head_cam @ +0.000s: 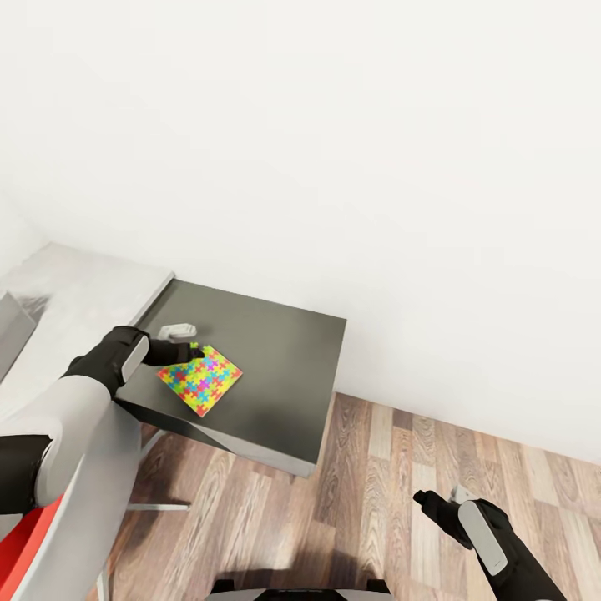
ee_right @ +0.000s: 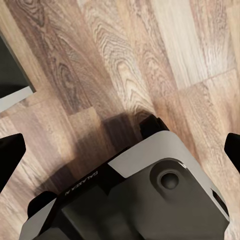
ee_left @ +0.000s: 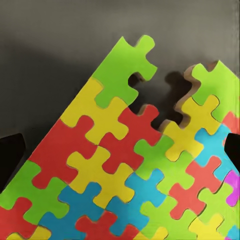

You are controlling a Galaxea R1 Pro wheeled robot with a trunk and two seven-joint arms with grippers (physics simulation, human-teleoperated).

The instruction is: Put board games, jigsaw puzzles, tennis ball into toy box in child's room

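One jigsaw puzzle point(head_cam: 200, 382) lies flat on the dark grey side desk point(head_cam: 275, 359), a square of yellow, red, blue and green pieces. My left gripper point(head_cam: 188, 344) hovers at its far corner, open. In the left wrist view the puzzle point(ee_left: 115, 165) is seen close up, with the fingertips point(ee_left: 10, 160) wide apart at either side. A second knobbly edge with a brown rim point(ee_left: 210, 90) overlaps there; I cannot tell whether it is another puzzle. My right gripper point(head_cam: 438, 505) hangs open over the wood floor point(ee_right: 125, 55). The toy box, board games, tennis ball and bed are out of view.
The white desk top point(head_cam: 75, 284) joins the dark desk on the left, with a grey slanted panel point(head_cam: 12, 330) cut off at the frame edge. A white wall stands close behind. A red shape point(head_cam: 33, 542) sits low on the left. My base point(ee_right: 145, 200) is under the right gripper.
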